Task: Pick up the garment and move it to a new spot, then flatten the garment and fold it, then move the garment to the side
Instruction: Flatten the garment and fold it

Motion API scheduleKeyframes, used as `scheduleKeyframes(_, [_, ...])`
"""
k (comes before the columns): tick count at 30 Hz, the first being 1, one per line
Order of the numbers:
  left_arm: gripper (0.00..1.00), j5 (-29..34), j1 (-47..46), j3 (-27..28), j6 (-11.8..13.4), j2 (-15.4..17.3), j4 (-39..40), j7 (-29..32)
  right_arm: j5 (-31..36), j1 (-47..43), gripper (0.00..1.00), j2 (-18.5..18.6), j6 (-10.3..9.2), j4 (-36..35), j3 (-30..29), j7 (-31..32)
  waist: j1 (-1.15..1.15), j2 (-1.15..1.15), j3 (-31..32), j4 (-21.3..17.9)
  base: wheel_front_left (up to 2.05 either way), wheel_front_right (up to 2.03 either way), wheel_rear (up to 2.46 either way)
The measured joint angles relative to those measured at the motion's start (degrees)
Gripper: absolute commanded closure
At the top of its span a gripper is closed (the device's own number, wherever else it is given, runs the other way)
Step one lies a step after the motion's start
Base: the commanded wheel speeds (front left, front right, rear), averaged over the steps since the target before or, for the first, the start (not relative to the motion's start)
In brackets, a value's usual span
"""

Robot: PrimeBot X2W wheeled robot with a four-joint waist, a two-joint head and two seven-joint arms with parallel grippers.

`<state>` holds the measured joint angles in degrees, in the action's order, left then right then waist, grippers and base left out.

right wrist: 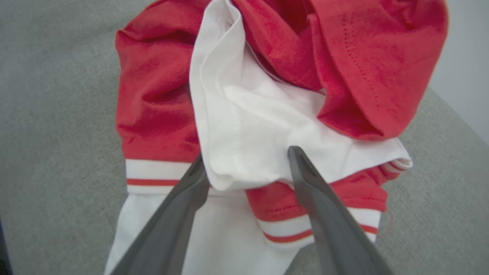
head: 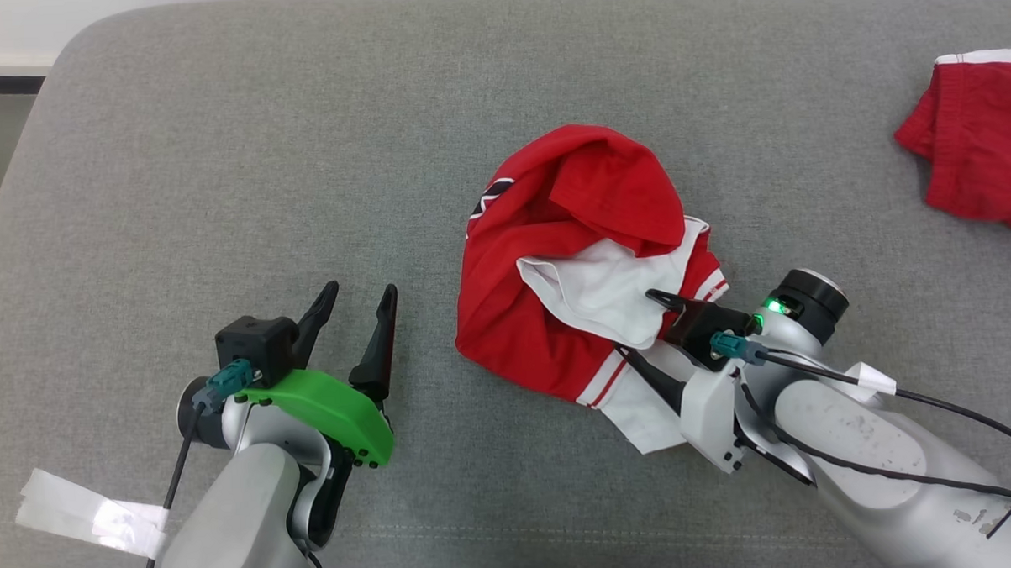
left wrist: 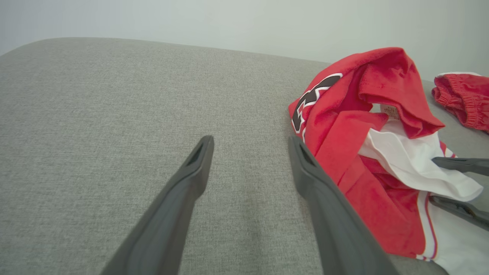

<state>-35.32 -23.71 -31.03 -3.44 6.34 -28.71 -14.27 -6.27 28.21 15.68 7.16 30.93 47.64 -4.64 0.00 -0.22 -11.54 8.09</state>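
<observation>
Right end effector (head: 633, 321), spread, straddles the white fold of the garment (head: 570, 206): best pinch a thick bunch. Left end effector (head: 360, 289) hovers spread, at left.

Your left gripper (head: 360, 289) sits at the lower left of the head view, its fingers pointing up the frame and leaning a little right, jaws spread wide. Your left forearm (head: 228, 529) rises from the bottom edge, with a green cover (head: 333, 412) at the wrist. Your right gripper (head: 634, 321) is right of centre, its fingers aimed up and to the left, just as wide apart. Your right forearm (head: 864, 448) comes in from the bottom right corner, with a green light (head: 774, 306) lit at the wrist
</observation>
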Motion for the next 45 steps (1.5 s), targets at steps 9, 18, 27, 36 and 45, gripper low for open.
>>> scheduleKeyframes(9, [0.0, 0.4, 0.6, 0.8, 0.0, 0.1, 0.7, 0.0, -0.8, 1.9, 1.0, -1.1, 0.01, 1.1, -1.6, -3.0, 0.0, 0.0, 0.1, -0.5, 0.0, 0.0, 0.0])
scheduleKeyframes(18, [0.0, 0.8, 1.8, 1.6, 0.5, 0.9, 1.5, 0.0, -6.8, 1.9, 1.0, -3.3, -0.76, 1.2, -7.8, -7.0, 0.0, 0.0, 0.6, -2.3, 0.0, 0.0, 0.0])
scheduleKeyframes(27, [0.0, 1.6, 2.5, 1.5, 0.5, 1.9, 2.3, 0.0, -19.0, 0.5, 1.0, -6.2, -1.26, -0.1, -17.8, -8.5, 0.0, 0.0, 0.8, -5.1, 0.0, 0.0, 0.0])
scheduleKeyframes(36, [0.0, 1.9, 2.6, -0.6, 0.3, 1.7, 2.7, 0.0, -17.2, -1.9, 0.45, -1.6, -1.22, 3.2, -16.5, -8.4, 0.0, 0.0, 1.1, -8.5, 0.0, 0.0, 0.0])
scheduleKeyframes(45, [0.0, 2.0, 2.6, -1.6, -0.1, 1.0, 2.7, 0.1, -16.2, -3.4, 0.0, -1.8, -1.2, 3.4, -15.0, -8.5, 0.0, 0.0, 1.2, -9.2, 0.0, 0.0, 0.0])
